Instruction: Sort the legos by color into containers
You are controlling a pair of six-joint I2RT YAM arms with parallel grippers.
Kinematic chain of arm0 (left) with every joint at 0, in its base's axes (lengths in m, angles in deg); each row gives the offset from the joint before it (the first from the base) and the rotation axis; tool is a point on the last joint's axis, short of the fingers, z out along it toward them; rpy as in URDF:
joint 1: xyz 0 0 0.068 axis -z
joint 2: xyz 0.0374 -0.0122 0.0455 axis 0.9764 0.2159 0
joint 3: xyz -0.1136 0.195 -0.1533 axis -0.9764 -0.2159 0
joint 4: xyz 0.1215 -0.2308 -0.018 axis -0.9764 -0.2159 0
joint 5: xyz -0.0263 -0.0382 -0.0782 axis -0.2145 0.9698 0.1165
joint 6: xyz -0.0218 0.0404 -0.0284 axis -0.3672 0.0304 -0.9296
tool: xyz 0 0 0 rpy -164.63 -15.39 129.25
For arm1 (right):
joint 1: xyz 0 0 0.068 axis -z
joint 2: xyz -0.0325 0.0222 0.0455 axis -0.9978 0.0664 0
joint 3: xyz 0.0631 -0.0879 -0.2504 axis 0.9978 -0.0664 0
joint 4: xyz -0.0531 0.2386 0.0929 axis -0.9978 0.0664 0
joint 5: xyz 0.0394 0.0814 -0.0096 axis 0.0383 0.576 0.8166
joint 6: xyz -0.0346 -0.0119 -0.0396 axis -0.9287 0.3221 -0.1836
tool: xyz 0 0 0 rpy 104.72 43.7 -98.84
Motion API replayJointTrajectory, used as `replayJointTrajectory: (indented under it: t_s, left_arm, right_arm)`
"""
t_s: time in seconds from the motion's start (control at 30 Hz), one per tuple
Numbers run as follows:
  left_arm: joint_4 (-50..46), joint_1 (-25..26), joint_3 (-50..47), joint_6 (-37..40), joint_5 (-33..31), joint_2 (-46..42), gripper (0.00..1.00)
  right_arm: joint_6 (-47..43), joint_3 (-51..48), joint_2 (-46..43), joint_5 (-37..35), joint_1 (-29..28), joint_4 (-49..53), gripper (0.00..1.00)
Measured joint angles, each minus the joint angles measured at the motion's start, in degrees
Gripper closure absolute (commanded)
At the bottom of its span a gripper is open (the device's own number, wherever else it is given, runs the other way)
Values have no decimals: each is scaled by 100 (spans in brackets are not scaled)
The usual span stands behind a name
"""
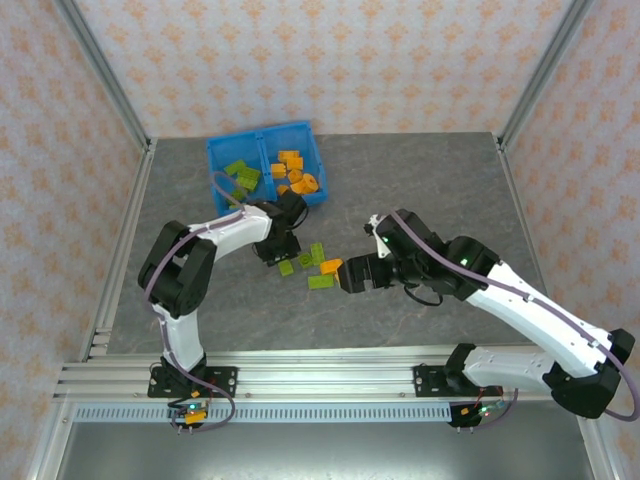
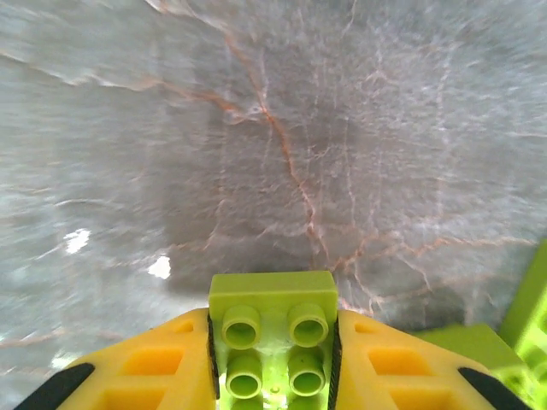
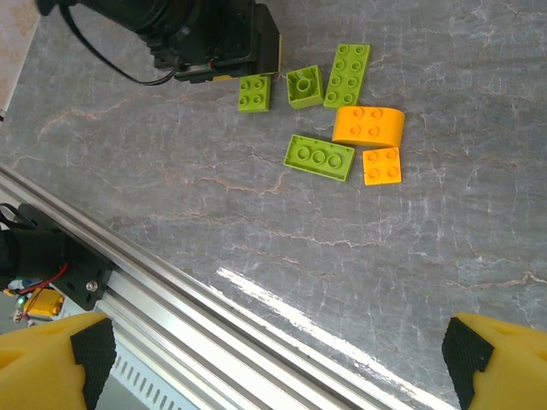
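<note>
Green lego tight within left claw

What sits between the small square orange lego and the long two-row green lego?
A rounded orange lego, seen in the right wrist view.

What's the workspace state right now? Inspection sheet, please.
Surface: grey marbled table, some glare near the rail.
Job's things: blue tray at the far left, with green bricks in its left compartment and orange bricks in its right. Loose on the table are three green pieces and two orange pieces.
Clutter: nothing seen.
Hands: left hand shut on a long green brick; right hand open, empty, above the table.
Cables: a cable runs along each arm, tidy; wires at a base mount.
Surroundings: patterned walls; aluminium rail at the near edge.
</note>
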Motion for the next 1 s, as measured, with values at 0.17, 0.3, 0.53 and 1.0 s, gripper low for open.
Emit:
replayJointTrajectory:
  t_s: [0.17,0.3,0.53,1.0]
  left_arm:
    - [-570,-39,647,358,-802,-787,71]
    - [-688,-411,1401,780,-1364,-1228,71]
    - [-643,-1384,2358,1720,-1956,-894,71]
    - [-557,-2076,4144,2457,-1858,1965,60]
  right_arm:
    - [44,87,15,-31,0,-92,1]
    - [173,87,15,-94,0,-155,1]
    - [455,87,13,-188,0,-201,1]
    - [1073,-37,-649,-393,0,-197,1]
